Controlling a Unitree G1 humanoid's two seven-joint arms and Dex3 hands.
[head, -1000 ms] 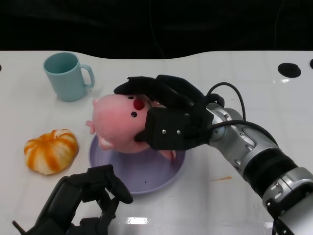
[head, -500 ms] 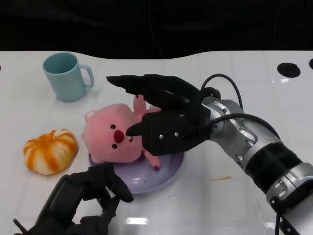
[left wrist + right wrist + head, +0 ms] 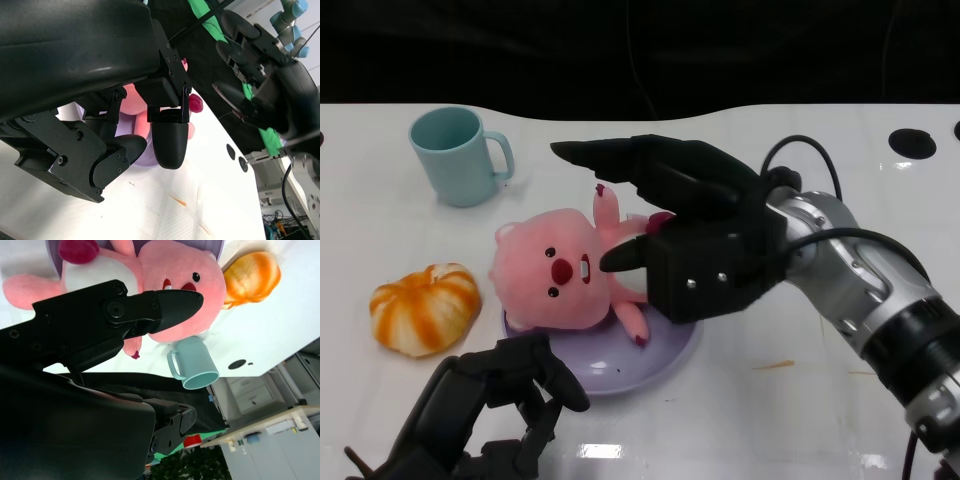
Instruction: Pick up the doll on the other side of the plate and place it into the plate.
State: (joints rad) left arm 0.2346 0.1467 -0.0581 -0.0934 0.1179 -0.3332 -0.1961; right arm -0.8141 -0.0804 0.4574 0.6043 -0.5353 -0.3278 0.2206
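Placing step, close to done by the look of things. Pink doll (image 3: pixel 565 280) lying on its back in the purple plate (image 3: pixel 660 362), head hanging out past the rim toward the orange pumpkin (image 3: pixel 424 307), one arm up toward the far side; teal mug (image 3: pixel 457 155) standing well apart, beyond the plate. Right hand (image 3: pixel 680 235) spread over the doll's body, long fingers (image 3: pixel 620 158) stretched flat above it, thumb tip just beside the belly; fingers wide apart, apparently gripping nothing, though contact underneath cannot be told from the head view; in the right wrist view, thumb lying across the doll (image 3: pixel 165 280) with no pinch visible. Left hand (image 3: pixel 490 420) idle at the near edge, fingers curled in, holding nothing. Next move, as a judgement: lift the right hand straight up and clear; watch for a fingertip snagging the raised arm and dragging the doll off the rim.
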